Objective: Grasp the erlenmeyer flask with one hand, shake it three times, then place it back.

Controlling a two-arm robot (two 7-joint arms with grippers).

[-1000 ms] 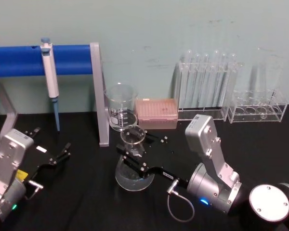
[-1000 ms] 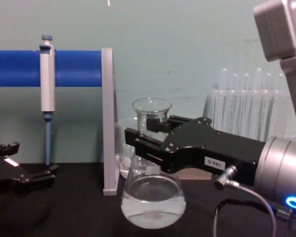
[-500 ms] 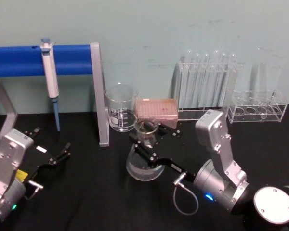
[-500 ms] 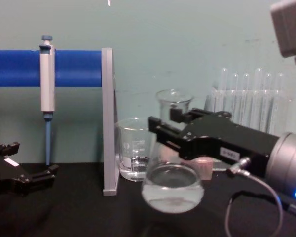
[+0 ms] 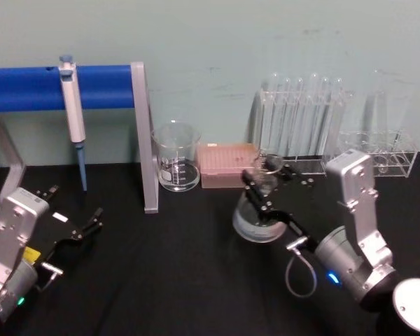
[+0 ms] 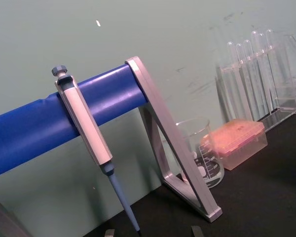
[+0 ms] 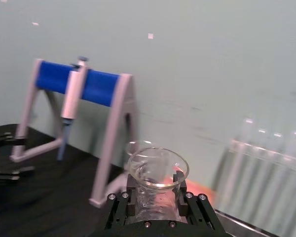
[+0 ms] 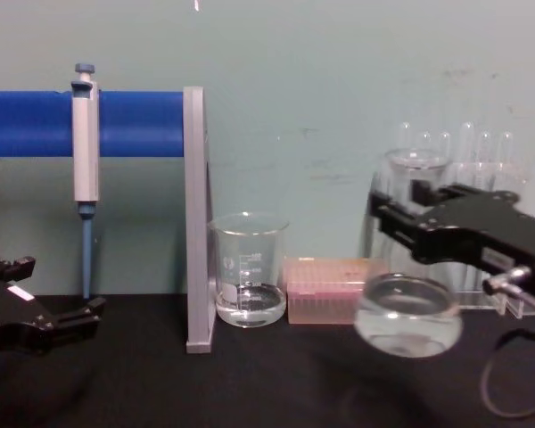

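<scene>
Right end effector (image 8: 410, 217), black and two-fingered on a silver cylindrical wrist, has its fingers clamped on either side of the narrow neck of the erlenmeyer flask (image 8: 408, 319). There is one flask: clear glass, conical, with a wide round base, a flared rim and a little clear liquid in the bottom. It is held roughly upright in front of the pink ribbed tip box (image 5: 227, 164) and the test tube rack (image 5: 301, 133). Its base is blurred, and is clear of the matte black bench (image 5: 161, 280). In the right wrist view the rim sits just above the fingers, which leave most of the neck in view.

Left end effector (image 5: 75, 208) lies low at the bench's left edge, its fingers spread apart with nothing between them.

One straight-sided glass beaker (image 5: 176, 164) with printed graduations stands beside a grey frame post. One pipette (image 5: 71, 105) hangs on the smooth blue bar (image 5: 28, 87). A second clear rack (image 5: 374, 157) stands at the wall, making two racks. The thin tubes are too faint to count.
</scene>
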